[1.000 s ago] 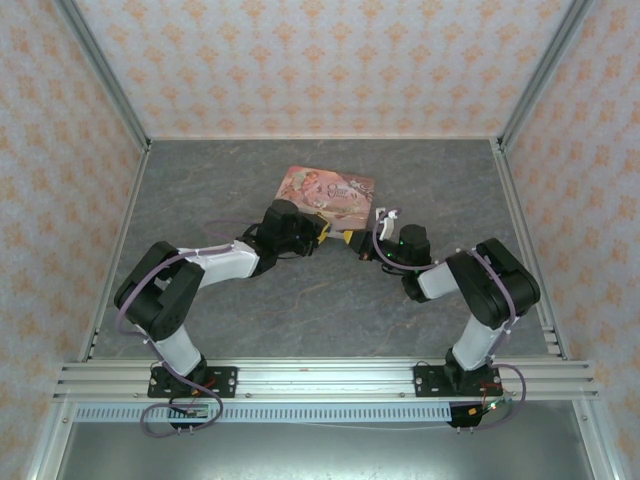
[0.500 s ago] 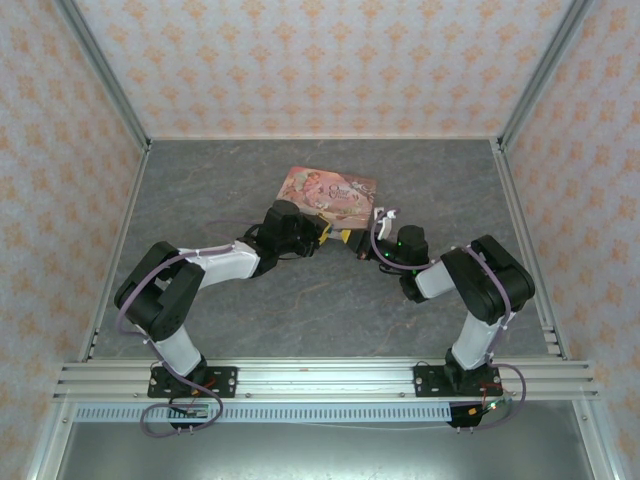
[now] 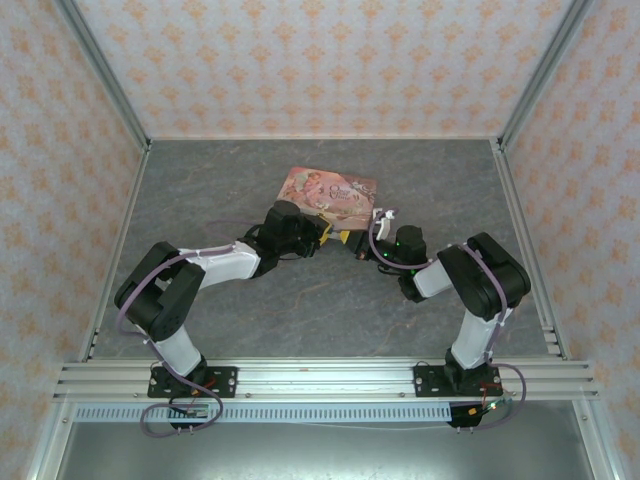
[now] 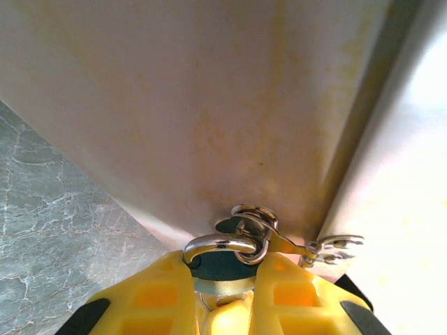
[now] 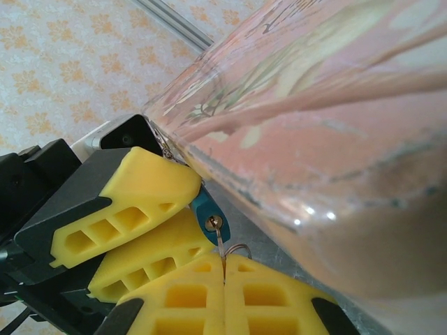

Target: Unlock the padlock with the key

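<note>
Against the pink rectangular tin box (image 5: 335, 105), left claw (image 4: 225, 283) pinches the tiny teal padlock (image 5: 204, 209); right claw (image 5: 223, 271) pinches the slim silvery key (image 5: 221, 243) at its keyhole (depth unclear). Risk: off-axis twist bends key.

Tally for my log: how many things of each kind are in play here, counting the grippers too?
Padlock: 1
Key: 1
Tin box: 1
Grippers: 2, left gripper shut on the padlock, right gripper shut on the key
Total: 5
</note>
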Robot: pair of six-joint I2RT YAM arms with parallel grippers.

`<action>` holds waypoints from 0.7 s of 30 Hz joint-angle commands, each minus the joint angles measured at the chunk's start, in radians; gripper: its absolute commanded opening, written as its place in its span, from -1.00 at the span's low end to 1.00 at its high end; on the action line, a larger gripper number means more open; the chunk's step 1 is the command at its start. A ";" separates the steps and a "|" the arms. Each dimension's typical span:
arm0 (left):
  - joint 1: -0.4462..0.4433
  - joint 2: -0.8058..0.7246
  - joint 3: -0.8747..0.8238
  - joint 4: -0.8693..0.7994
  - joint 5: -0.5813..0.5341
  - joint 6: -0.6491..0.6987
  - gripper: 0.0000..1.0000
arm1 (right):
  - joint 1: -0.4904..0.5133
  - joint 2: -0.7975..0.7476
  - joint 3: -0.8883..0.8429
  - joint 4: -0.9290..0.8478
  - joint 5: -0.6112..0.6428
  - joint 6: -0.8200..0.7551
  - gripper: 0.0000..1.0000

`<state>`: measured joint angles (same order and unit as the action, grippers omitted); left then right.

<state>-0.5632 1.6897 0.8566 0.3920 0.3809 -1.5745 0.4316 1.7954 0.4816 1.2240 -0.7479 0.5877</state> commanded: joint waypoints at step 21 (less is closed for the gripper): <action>-0.018 -0.031 0.031 0.051 -0.008 -0.025 -0.97 | 0.007 -0.018 -0.015 0.097 0.052 0.003 -1.00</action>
<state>-0.5644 1.6897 0.8577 0.3923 0.3805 -1.5925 0.4343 1.8027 0.4778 1.2583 -0.7204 0.6086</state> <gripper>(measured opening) 0.165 0.041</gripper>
